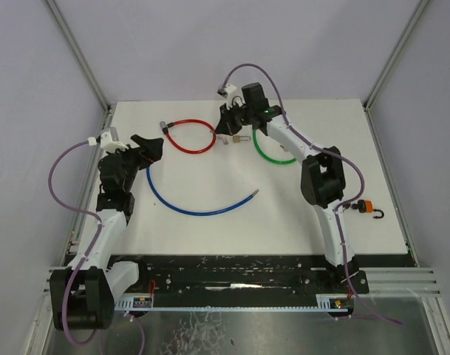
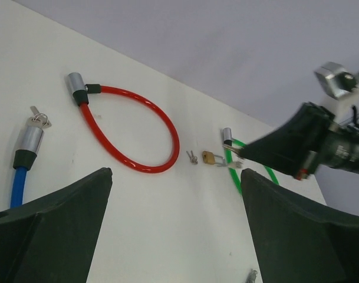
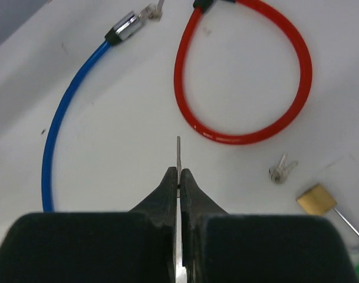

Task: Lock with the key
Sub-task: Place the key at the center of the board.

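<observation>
My right gripper [image 3: 179, 172] is shut on a thin metal key [image 3: 178, 150], seen edge-on and sticking out past the fingertips. A small brass padlock [image 3: 316, 198] with its shackle [image 3: 351, 229] swung open lies on the white table to the right of the gripper. In the top view the right gripper [image 1: 226, 122] hovers just left of the padlock [image 1: 239, 137]. In the left wrist view the padlock [image 2: 208, 157] lies beside the right gripper's tip [image 2: 244, 154]. My left gripper [image 1: 147, 148] is open and empty, off to the left; its own view shows the table with locks and keys beyond the jaws [image 2: 175, 174].
A red cable lock [image 1: 189, 136] forms a loop left of the padlock. A blue cable lock [image 1: 191, 207] curves across the table's middle, a green cable [image 1: 275, 154] lies under the right arm. Spare keys [image 3: 281, 171] lie near the padlock. An orange hooked item [image 1: 365, 208] sits at the right.
</observation>
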You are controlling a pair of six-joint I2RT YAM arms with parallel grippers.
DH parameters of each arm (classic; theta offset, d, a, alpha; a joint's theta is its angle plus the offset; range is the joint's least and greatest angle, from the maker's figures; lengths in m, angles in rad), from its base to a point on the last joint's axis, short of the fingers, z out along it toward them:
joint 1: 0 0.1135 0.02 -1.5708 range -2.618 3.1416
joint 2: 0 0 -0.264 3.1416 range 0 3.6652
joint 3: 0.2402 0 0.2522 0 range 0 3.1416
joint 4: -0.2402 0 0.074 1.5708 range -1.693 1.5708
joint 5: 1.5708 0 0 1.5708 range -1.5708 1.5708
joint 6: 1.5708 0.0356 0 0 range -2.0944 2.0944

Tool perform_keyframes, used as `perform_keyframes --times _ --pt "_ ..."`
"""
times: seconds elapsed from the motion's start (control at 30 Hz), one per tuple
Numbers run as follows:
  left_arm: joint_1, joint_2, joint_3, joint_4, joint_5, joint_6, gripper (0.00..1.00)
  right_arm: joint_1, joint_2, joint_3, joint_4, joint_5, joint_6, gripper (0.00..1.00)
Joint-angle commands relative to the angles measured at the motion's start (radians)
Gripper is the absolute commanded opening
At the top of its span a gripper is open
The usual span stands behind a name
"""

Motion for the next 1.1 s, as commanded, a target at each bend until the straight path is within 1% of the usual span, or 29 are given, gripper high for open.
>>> perform_keyframes --times 0.0,0.07,0.17,0.23,0.3,0.43,0.57,0.73,0.77,0.8,0.83,0.87,0.97,1.07 --pt "-0.021 -0.065 -0.012 -0.025 -0.008 -0.012 0.89 0.068 0.137 0.180 0.158 0.181 0.246 0.00" --pt "-0.037 -0.077 -0.004 -0.064 -0.004 0.000 0.89 0.085 0.215 0.242 0.214 0.202 0.304 0.00" --pt "-0.055 -0.104 0.007 -0.118 -0.001 0.022 0.89 0.093 0.286 0.310 0.295 0.258 0.388 0.01" --pt "-0.061 -0.130 -0.001 -0.130 -0.003 0.034 0.88 0.094 0.334 0.365 0.312 0.300 0.407 0.01" --pt "-0.063 -0.149 -0.016 -0.124 -0.010 0.028 0.88 0.094 0.364 0.385 0.344 0.327 0.413 0.02" --pt "-0.062 -0.167 -0.032 -0.120 -0.001 0.000 0.88 0.099 0.401 0.382 0.381 0.353 0.390 0.11" --pt "-0.063 -0.201 -0.042 -0.128 0.062 -0.016 0.88 0.101 0.398 0.363 0.360 0.324 0.332 0.29" --pt "-0.064 -0.283 -0.088 -0.142 0.055 -0.018 0.88 0.100 0.311 0.334 0.290 0.267 0.213 0.42" --pt "-0.064 -0.298 -0.103 -0.132 0.057 -0.027 0.89 0.099 0.272 0.322 0.262 0.242 0.169 0.44" --pt "-0.063 -0.313 -0.118 -0.120 0.057 -0.040 0.92 0.097 0.237 0.307 0.223 0.201 0.119 0.45" --pt "-0.064 -0.325 -0.135 -0.098 0.051 -0.060 0.98 0.094 0.200 0.291 0.172 0.142 0.052 0.47" --pt "-0.063 -0.333 -0.155 -0.085 0.050 -0.086 1.00 0.089 0.162 0.278 0.116 0.078 -0.014 0.48" --pt "-0.063 -0.333 -0.206 0.024 0.093 -0.141 1.00 0.071 0.038 0.231 -0.100 -0.076 -0.217 0.49" --pt "-0.063 -0.279 -0.218 0.068 0.152 -0.174 1.00 0.046 -0.123 0.080 -0.237 -0.166 -0.358 0.49"
